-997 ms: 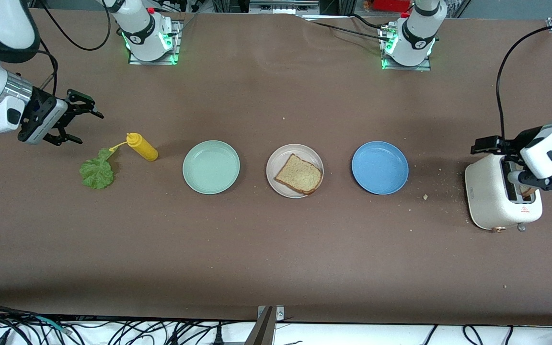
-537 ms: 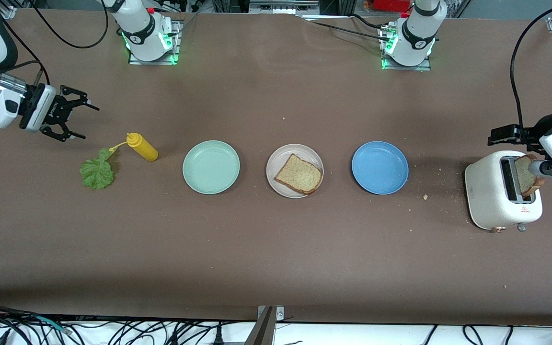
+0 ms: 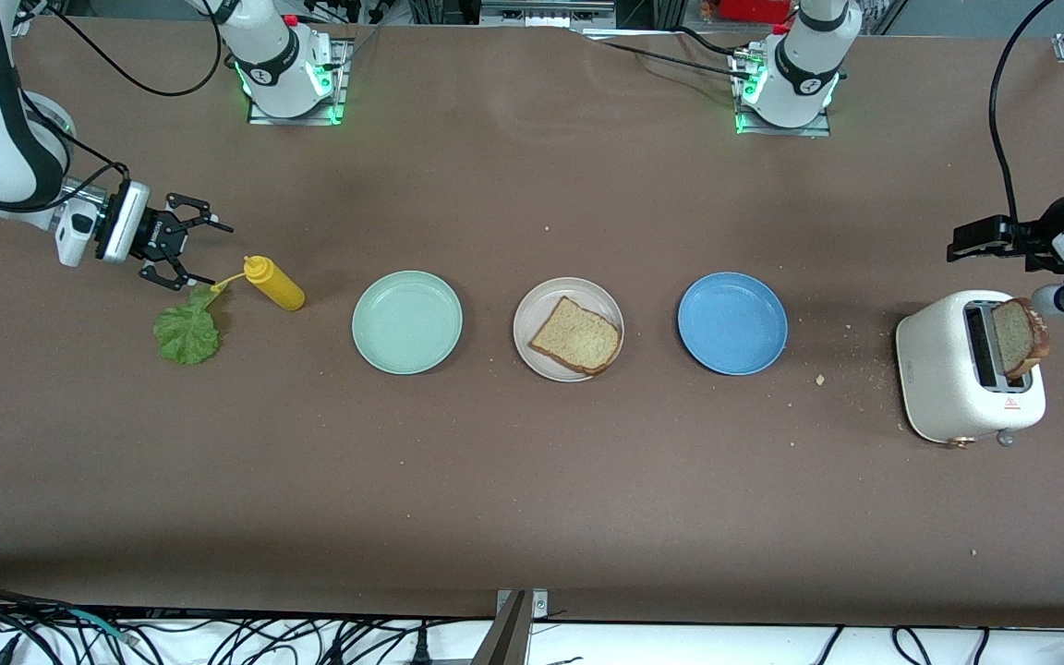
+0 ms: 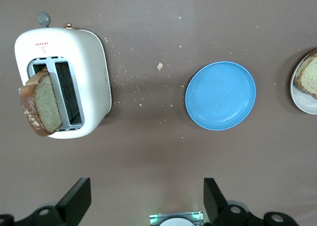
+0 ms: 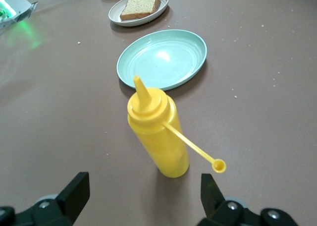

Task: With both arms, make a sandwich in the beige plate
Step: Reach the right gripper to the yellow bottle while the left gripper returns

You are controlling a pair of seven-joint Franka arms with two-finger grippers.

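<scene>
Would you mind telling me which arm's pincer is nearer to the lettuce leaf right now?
The right. The right pincer hangs open beside the yellow bottle, close above the lettuce leaf. The left pincer is open at the table's left-arm end, above the toaster.

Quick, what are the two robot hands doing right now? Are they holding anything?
Left gripper: open, holding nothing, up over the table beside the toaster.
Right gripper: open, holding nothing, above the lettuce leaf near the yellow bottle.
</scene>
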